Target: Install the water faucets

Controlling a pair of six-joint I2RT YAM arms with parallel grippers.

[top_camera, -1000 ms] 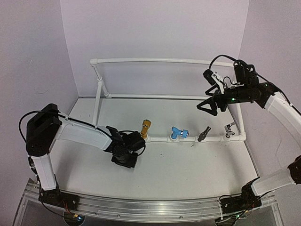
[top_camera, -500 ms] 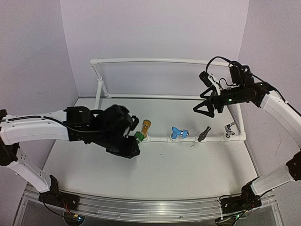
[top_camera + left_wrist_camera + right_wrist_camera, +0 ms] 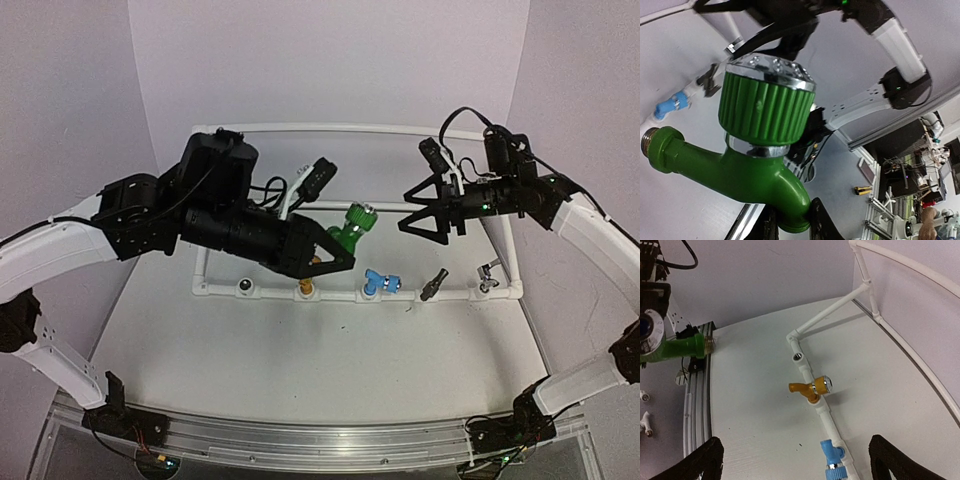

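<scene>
My left gripper [image 3: 338,242] is shut on the spout end of the green faucet [image 3: 353,223], holding it in the air above the front rail of the white pipe frame [image 3: 380,127]. In the left wrist view the green faucet [image 3: 760,150] fills the picture, with both fingers [image 3: 822,220] clamped on its outlet. The golden-orange faucet [image 3: 307,289], the blue one [image 3: 379,283], the dark grey one [image 3: 434,285] and the silver one [image 3: 488,272] sit on the front rail. My right gripper [image 3: 425,215] hangs open and empty to the right of the green faucet.
An open socket [image 3: 243,288] shows on the front rail left of the golden-orange faucet, and it appears again as the open socket [image 3: 797,358] in the right wrist view. Purple walls close in the back and both sides. An aluminium rail [image 3: 300,440] runs along the near edge.
My left arm has risen from the table, carrying the green faucet up and to the right. My right gripper has drifted a little left and stays open.
</scene>
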